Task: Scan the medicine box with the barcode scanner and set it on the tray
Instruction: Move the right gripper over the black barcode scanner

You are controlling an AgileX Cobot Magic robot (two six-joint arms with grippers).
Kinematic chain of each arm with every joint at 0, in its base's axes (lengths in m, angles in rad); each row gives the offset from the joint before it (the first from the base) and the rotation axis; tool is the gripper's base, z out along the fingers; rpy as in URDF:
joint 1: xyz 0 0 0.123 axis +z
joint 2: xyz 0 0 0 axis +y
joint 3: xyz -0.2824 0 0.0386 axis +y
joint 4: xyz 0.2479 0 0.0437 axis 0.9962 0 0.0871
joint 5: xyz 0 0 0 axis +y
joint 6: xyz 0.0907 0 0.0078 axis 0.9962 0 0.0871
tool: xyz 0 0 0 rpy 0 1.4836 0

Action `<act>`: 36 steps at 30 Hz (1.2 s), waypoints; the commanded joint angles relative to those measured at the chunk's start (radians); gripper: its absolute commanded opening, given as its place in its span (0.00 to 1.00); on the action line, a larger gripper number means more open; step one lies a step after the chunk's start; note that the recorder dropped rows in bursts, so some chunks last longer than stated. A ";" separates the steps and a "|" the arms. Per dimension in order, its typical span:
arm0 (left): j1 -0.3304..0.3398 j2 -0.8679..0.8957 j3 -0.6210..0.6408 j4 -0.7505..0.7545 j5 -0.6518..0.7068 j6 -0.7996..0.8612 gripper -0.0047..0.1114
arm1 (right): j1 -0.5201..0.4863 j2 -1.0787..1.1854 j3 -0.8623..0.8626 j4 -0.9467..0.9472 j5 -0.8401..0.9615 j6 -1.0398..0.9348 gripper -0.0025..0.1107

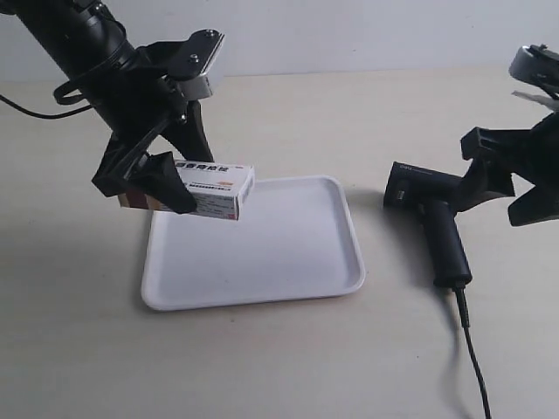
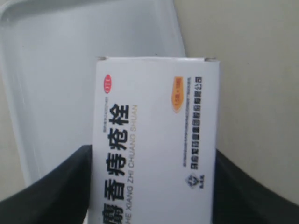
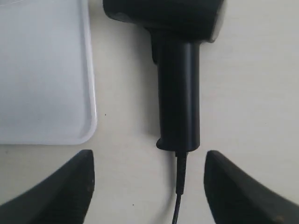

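Observation:
My left gripper (image 1: 155, 179) is shut on the medicine box (image 1: 214, 189), a white carton with dark print, and holds it in the air over the left end of the tray (image 1: 288, 253). In the left wrist view the medicine box (image 2: 156, 140) fills the space between both black fingers (image 2: 51, 191), with the tray (image 2: 56, 60) below it. The barcode scanner (image 1: 432, 214) lies flat on the table right of the tray, cable trailing toward the front. My right gripper (image 1: 515, 188) is open, hovering just beyond the scanner's handle. In the right wrist view the barcode scanner (image 3: 180, 79) lies ahead of the gripper (image 3: 148, 186).
The table top (image 1: 306, 113) is bare beige around the tray. The scanner's thin cable (image 1: 472, 349) runs to the front edge at the right. A corner of the tray (image 3: 46, 70) lies close beside the scanner.

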State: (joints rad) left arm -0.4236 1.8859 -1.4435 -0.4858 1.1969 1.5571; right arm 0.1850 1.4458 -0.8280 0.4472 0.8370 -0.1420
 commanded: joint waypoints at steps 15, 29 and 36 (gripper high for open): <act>-0.005 -0.012 0.004 -0.023 -0.030 0.004 0.04 | 0.002 0.285 -0.138 0.044 -0.077 0.012 0.60; -0.005 -0.012 0.004 -0.027 -0.055 -0.017 0.04 | 0.071 0.336 -0.148 0.013 -0.174 0.092 0.68; -0.005 -0.012 0.004 -0.031 -0.087 -0.017 0.04 | 0.071 0.336 -0.148 -0.095 -0.219 0.236 0.68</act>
State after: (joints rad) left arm -0.4236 1.8859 -1.4435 -0.4935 1.1222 1.5506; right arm 0.2548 1.7829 -0.9669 0.3751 0.6318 0.0697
